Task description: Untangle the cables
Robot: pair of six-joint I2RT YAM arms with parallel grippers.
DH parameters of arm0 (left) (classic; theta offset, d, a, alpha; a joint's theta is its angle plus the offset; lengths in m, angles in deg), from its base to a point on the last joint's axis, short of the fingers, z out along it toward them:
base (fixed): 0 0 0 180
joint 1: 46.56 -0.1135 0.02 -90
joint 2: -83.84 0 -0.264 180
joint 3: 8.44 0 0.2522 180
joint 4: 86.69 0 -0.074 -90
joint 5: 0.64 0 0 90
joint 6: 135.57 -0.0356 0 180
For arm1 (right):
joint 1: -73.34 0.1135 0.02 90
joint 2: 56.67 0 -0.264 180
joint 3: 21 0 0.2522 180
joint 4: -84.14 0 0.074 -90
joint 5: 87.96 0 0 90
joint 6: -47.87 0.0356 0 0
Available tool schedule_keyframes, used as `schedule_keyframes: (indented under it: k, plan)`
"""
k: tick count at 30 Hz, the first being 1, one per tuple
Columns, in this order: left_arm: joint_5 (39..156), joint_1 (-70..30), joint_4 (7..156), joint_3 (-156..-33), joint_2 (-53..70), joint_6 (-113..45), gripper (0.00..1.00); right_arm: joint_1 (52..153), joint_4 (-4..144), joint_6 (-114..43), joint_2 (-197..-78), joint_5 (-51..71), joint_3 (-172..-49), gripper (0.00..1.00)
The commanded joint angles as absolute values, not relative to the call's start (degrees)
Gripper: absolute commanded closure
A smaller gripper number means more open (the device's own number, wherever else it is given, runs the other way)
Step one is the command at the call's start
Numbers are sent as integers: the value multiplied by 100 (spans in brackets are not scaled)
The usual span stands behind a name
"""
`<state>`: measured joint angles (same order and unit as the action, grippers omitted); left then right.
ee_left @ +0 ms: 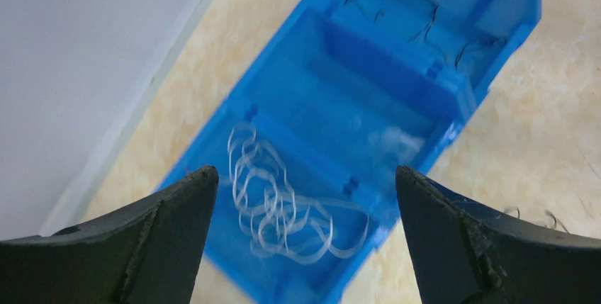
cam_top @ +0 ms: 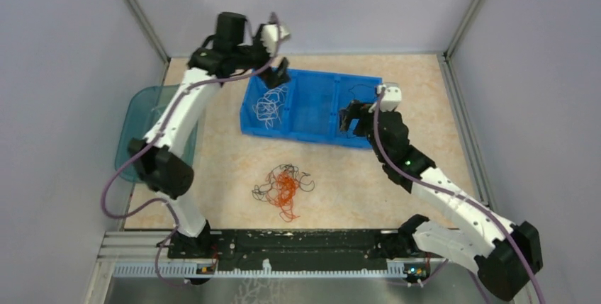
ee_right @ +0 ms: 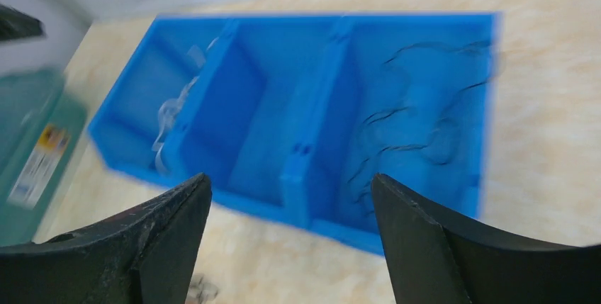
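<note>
Your left gripper hangs spread over the white cables; right gripper, spread too, over the black cables. Sticker text unreadable.

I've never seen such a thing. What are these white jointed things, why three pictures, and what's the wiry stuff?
Those are two robot arms, each ending in a two-finger gripper. One picture looks down from above; the others come from cameras on the wrists, so the dark wedges are fingers. On the table sits a blue tray: white cables in one end compartment, black cables in the other. A red-orange and black tangle lies nearer the arms. The left gripper and right gripper are open, holding nothing.
</note>
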<state>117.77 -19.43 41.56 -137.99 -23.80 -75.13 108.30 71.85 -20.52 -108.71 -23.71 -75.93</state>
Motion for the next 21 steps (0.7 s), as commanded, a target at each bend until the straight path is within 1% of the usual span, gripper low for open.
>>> schedule_keyframes:
  k: [1,5,7,9,13,17,21]
  plan:
    - [12592,-2751,3249,-12018,-667,-8037,0,10967,7911,-2034,-11440,450,-7506,18]
    - [12697,-2834,3106,-10092,750,-9222,0,11333,7940,-2144,-12032,1184,-7401,21]
    - [12732,-2829,3066,-9420,1203,-9541,0,11492,8001,-2147,-12323,1445,-7334,22]
    - [12671,-2834,3122,-9008,1471,-9569,0,11655,7883,-2164,-12625,1416,-7343,25]
    - [12669,-2837,3094,-8740,1720,-9634,1,11775,7935,-2064,-13134,1546,-7215,27]
    - [12749,-2837,3124,-8863,1780,-9581,1,11893,8077,-1999,-13559,1804,-7126,29]
    - [12826,-2828,3114,-9021,1771,-9460,1,12033,8039,-2066,-13789,1955,-7054,32]
